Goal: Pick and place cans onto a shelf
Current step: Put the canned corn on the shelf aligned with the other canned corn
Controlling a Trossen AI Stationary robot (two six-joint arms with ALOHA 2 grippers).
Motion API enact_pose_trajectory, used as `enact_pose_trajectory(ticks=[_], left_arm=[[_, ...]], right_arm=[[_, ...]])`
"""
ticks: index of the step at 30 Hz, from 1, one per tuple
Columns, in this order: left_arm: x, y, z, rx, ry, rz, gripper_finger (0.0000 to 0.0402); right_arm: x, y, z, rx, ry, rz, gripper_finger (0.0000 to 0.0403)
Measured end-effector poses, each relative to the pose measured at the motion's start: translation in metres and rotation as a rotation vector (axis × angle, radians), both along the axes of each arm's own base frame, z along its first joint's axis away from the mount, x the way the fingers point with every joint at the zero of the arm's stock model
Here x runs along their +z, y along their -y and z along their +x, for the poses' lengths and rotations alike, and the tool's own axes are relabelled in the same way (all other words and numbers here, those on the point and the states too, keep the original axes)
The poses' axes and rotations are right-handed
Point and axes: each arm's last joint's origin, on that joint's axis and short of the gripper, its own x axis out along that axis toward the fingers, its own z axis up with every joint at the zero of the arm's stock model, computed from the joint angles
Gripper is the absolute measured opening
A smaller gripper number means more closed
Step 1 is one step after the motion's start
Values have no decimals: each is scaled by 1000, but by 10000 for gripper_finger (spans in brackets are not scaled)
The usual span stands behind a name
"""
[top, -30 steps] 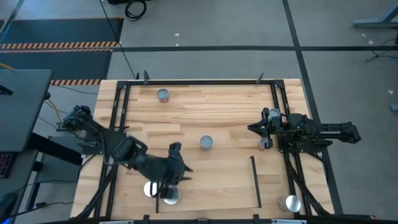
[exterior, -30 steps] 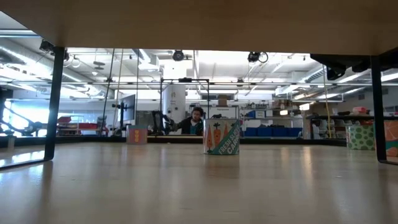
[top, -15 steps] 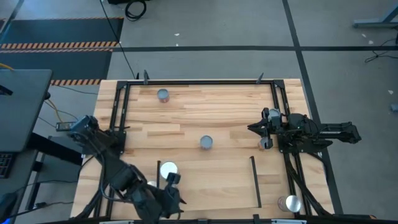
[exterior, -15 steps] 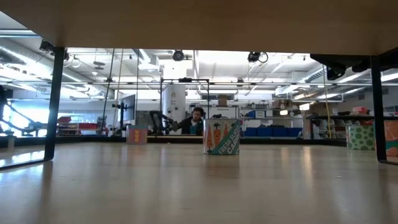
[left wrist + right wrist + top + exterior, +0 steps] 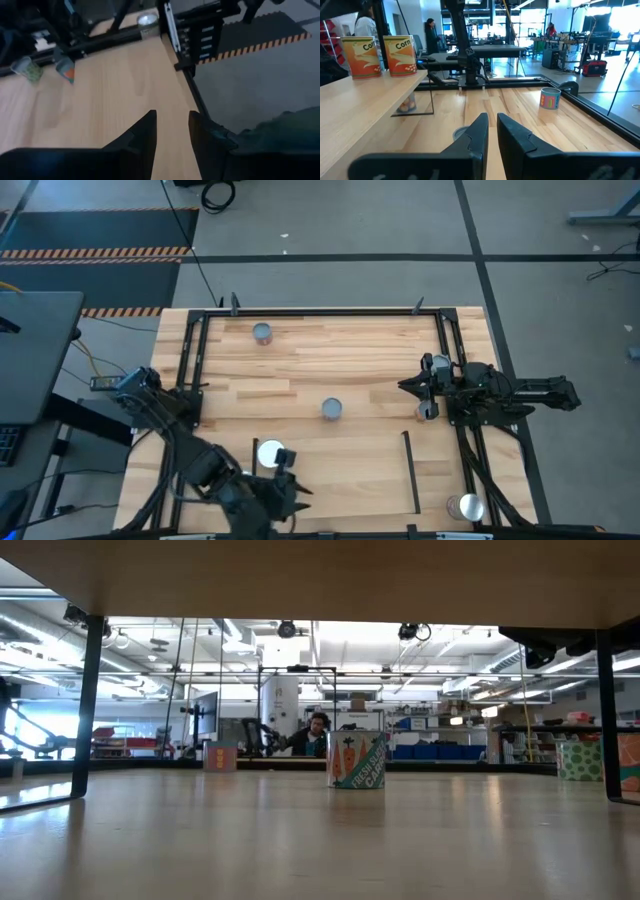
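The shelf (image 5: 340, 475) stands at the table's near edge; its underside (image 5: 320, 580) spans the top of the low view. A white-topped can (image 5: 270, 452) stands on its left part. Two corn cans (image 5: 380, 55) show on it in the right wrist view. My left gripper (image 5: 288, 478) is open and empty, just on the near side of the white-topped can. A carrot can (image 5: 331, 409) stands mid-table and also shows in the low view (image 5: 357, 760). Another can (image 5: 262, 332) stands far left, and one (image 5: 465, 506) near right. My right gripper (image 5: 405, 386) waits at the right, shut and empty.
A can (image 5: 407, 105) stands just left of the shelf. Black frame rails (image 5: 445, 350) run along the table's left, far and right sides. The shelf's black legs (image 5: 88, 705) stand on the tabletop. Bare wood lies between the carrot can and the far rail. People show in the room beyond.
My left arm has swung from over the shelf's left part toward the table's near edge. It now covers the two cans that showed at the shelf's near left. The white-topped can that it covered now shows beyond the gripper.
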Motion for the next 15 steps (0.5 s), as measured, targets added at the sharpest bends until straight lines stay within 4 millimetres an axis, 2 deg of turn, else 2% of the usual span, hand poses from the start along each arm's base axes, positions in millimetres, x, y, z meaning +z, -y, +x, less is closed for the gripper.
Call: enact_pose_trajectory(ticks=[4, 9, 15], left_arm=[[-10, -6, 10, 49, -82, -112, 121], [-16, -7, 6, 51, -167, -131, 121], [-17, -1, -1, 41, -190, -127, 121]], right_arm=[[1, 0, 0, 0, 6, 0, 47], [1, 0, 0, -1, 14, -1, 47], [1, 0, 0, 0, 14, -1, 47]])
